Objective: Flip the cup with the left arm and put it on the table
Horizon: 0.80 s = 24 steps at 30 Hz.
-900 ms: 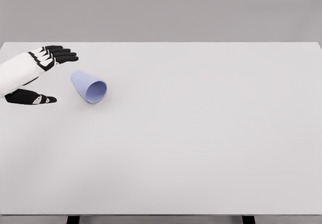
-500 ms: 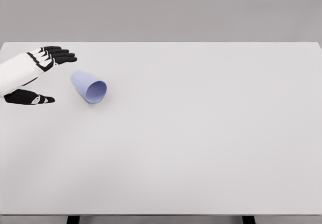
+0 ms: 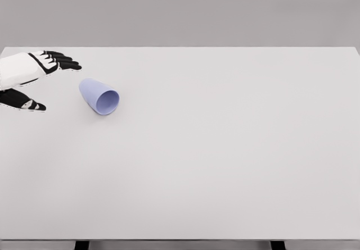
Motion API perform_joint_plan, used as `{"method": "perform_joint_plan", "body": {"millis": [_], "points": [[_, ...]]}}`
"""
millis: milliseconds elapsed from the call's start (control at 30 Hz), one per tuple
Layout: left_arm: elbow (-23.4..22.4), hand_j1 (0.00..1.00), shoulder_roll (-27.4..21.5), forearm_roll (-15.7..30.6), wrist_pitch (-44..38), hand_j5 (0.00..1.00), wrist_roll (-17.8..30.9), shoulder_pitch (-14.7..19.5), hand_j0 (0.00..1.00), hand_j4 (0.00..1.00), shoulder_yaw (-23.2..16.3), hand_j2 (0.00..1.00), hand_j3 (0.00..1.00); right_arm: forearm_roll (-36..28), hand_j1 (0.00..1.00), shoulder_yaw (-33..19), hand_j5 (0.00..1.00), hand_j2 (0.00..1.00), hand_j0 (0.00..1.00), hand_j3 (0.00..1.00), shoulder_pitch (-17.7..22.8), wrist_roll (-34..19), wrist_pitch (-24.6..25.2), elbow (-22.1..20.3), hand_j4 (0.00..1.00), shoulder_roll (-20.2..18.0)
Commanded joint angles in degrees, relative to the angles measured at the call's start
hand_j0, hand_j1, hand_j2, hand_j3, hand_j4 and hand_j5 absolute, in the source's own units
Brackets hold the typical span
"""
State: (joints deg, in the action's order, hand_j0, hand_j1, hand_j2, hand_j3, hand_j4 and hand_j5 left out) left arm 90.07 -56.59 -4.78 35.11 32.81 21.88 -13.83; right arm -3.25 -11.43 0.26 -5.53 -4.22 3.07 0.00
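Lilac-blue and lying on its side, the cup (image 3: 99, 96) is resting on the white table (image 3: 225, 149) toward the far left, its mouth facing the near right. Nothing is touching it. To its left, the left hand (image 3: 28, 81) is hovering near the table's edge, fingers stretched and thumb spread wide, holding nothing. By this showing the task is barely beginning: grasping, turning upright and setting down are all waiting.
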Motion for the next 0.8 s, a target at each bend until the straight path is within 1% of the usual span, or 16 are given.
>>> {"method": "perform_joint_plan", "body": {"millis": [0,67,133,167,200,233,267,300,333,367,467,633,700,767], "points": [[-3.05,1.00,3.06,1.53,-0.11,1.00,2.19,0.09,1.00,1.00,-0.06,1.00,1.00,0.00,1.00,0.00,1.00,1.00,1.00,1.00,0.00,-0.01,0.00,0.00,1.00,0.00],[-4.99,1.00,4.64,1.44,-0.11,1.00,2.19,1.23,1.00,1.00,0.03,1.00,1.00,0.00,1.00,0.00,1.00,1.00,1.00,1.00,0.00,-0.01,0.00,0.00,1.00,0.00],[-5.25,1.00,6.05,1.27,-0.92,1.00,2.19,2.28,1.00,1.00,-0.06,1.00,1.00,0.00,1.00,0.00,1.00,1.00,1.00,1.00,0.00,-0.01,0.00,0.00,1.00,0.00],[-5.51,1.00,7.01,-0.05,-2.42,1.00,2.19,3.08,1.00,1.00,-0.23,1.00,1.00,0.00,1.00,0.00,1.00,1.00,1.00,1.00,0.00,-0.01,0.00,0.00,1.00,0.00],[-5.95,1.00,7.89,-1.63,-2.77,1.00,2.19,3.16,1.00,1.00,-0.32,1.00,1.00,0.00,1.00,0.00,1.00,1.00,1.00,1.00,0.00,-0.01,0.00,0.00,1.00,0.00],[-6.40,1.00,8.95,-4.44,-2.77,1.00,2.19,3.34,1.00,1.00,-0.58,1.00,1.00,0.00,1.00,0.00,1.00,1.00,1.00,1.00,0.00,-0.01,0.00,0.00,1.00,0.00],[-6.31,1.00,8.51,-7.69,-2.77,1.00,2.19,3.60,1.00,1.00,-2.34,1.00,1.00,0.00,1.00,0.00,1.00,1.00,1.00,1.00,0.00,-0.01,0.00,0.00,1.00,0.00],[-6.22,1.00,8.25,-9.72,-2.16,1.00,2.19,4.39,1.00,1.00,-4.18,1.00,1.00,0.00,1.00,0.00,1.00,1.00,1.00,1.00,0.00,-0.01,0.00,0.00,1.00,0.00],[-6.48,1.00,8.07,-10.07,-1.98,1.00,2.19,5.97,1.00,1.00,-7.17,1.00,1.00,0.00,1.00,0.00,1.00,1.00,1.00,1.00,0.00,-0.01,0.00,0.00,1.00,0.00],[-6.57,1.00,7.90,-10.16,-1.98,1.00,2.19,7.38,1.00,1.00,-8.58,1.00,1.00,0.00,1.00,0.00,1.00,1.00,1.00,1.00,0.00,-0.01,0.00,0.00,1.00,0.00],[-11.23,1.00,8.07,-9.81,-1.98,1.00,2.19,12.39,1.00,1.00,-16.31,1.00,1.00,0.00,1.00,0.00,1.00,1.00,1.00,1.00,0.00,-0.01,0.00,0.00,1.00,0.00],[-12.90,1.00,8.51,-9.63,-1.98,1.00,2.19,14.06,1.00,1.00,-18.51,1.00,1.00,0.00,1.00,0.00,1.00,1.00,1.00,1.00,0.00,-0.01,0.00,0.00,1.00,0.00],[-14.65,1.00,10.00,-9.63,-1.98,1.00,2.19,15.03,1.00,1.00,-18.78,1.00,1.00,0.00,1.00,0.00,1.00,1.00,1.00,1.00,0.00,-0.01,0.00,0.00,1.00,0.00],[-15.18,1.00,10.53,-9.72,-1.98,1.00,2.19,15.82,1.00,1.00,-18.86,1.00,1.00,0.00,1.00,0.00,1.00,1.00,1.00,1.00,0.00,-0.01,0.00,0.00,1.00,0.00]]}}
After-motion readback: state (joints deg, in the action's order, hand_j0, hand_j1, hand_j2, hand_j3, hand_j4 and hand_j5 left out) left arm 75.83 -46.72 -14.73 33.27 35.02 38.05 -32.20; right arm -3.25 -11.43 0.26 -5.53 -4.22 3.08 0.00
